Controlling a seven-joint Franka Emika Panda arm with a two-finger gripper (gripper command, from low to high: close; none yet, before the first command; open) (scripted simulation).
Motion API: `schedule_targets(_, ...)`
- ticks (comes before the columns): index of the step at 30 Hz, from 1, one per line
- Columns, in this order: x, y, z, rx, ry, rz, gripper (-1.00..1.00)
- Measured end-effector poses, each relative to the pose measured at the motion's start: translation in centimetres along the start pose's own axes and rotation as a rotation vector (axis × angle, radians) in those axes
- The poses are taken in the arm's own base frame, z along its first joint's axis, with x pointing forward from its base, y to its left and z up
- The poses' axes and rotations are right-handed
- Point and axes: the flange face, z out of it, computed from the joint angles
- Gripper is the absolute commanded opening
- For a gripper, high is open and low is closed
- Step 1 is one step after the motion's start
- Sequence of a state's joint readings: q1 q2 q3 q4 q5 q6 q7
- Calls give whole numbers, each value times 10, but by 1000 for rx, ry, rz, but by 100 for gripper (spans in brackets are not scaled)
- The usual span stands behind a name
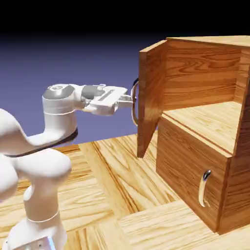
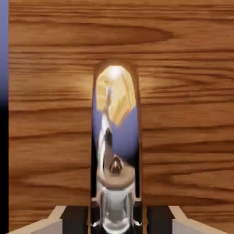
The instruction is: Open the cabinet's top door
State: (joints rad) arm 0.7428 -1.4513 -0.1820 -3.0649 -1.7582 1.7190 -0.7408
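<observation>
The big brown wood-grain cabinet [image 1: 205, 127] sits at the right side of the light wooden table [image 1: 107, 195]. Its top door [image 1: 150, 97], the tall wood-grain panel, is swung partly out from the box and points toward the robot. The top space behind it [image 1: 205, 83] is in plain sight now, and I see nothing inside, just bare wood walls and a bare wood floor. The short lower panel [image 1: 190, 171] is shut, so I cannot tell what is behind it. Its small shiny handle [image 1: 204, 188] hangs untouched.

The white arm's gripper [image 1: 131, 100] reaches level to the long curved silver handle [image 1: 135, 102] on the top door. In the hand view the two grey fingers [image 2: 75, 219] sit close in on each side of the shiny bar [image 2: 116, 151], so the hand is squeezed tight on the handle.

I think the door is stiff and hard, and it will not bend. It looks rather heavy, but it swings on its hinge, so a steady pull should move it. The silver bar looks smooth and slippery, so the fingers could slide along it. The middle of the bar, where the hand is, seems the best place to hold. The door looks only partly open.
</observation>
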Motion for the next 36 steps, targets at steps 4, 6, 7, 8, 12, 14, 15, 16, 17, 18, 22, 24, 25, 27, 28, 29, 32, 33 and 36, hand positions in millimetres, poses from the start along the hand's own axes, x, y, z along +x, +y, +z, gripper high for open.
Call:
schedule_targets(4,7,7,-24,43,-43,0,-100)
schedule_targets(6,11,11,-36,67,-67,0,-100)
schedule_targets(7,13,13,-43,79,-79,0,-100)
schedule_targets(8,16,16,-50,92,-92,0,-100)
schedule_targets(12,28,28,-78,149,-149,0,-100)
schedule_targets(14,34,34,-93,178,-178,0,-100)
schedule_targets(15,38,38,-99,193,-192,0,-100)
schedule_targets(16,41,41,-106,207,-207,0,-100)
schedule_targets(17,45,45,-113,222,-222,0,-100)
schedule_targets(18,49,49,-120,237,-237,0,-100)
schedule_targets(22,66,66,-146,297,-297,0,-100)
schedule_targets(24,75,75,-159,327,-327,0,-100)
schedule_targets(25,80,80,-165,342,-342,0,-100)
schedule_targets(27,89,89,-176,372,-372,0,-100)
schedule_targets(28,94,94,-181,387,-387,0,-100)
schedule_targets(29,99,98,-187,401,-401,0,-100)
schedule_targets(32,112,112,-201,442,-442,0,-100)
schedule_targets(33,117,117,-205,455,-455,0,-100)
schedule_targets(36,130,130,-216,490,-491,0,-100)
